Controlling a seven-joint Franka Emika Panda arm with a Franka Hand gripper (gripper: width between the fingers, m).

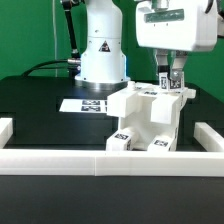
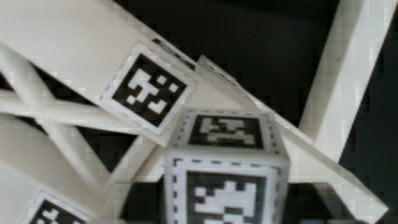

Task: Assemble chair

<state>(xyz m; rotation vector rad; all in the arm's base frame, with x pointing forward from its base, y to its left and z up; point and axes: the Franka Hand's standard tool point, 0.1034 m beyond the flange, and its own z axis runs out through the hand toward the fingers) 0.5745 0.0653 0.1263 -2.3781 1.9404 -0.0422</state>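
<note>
While the hand [image 1: 171,84] stands low over the white chair [image 1: 148,118] on the black counter [image 1: 40,100], it grips a part.

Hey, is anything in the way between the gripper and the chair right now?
Nothing visible is. The gripper is right at the top of the chair, on the exterior view's right, with only a small tagged part between them. Its jaws are clamping that part.
</note>
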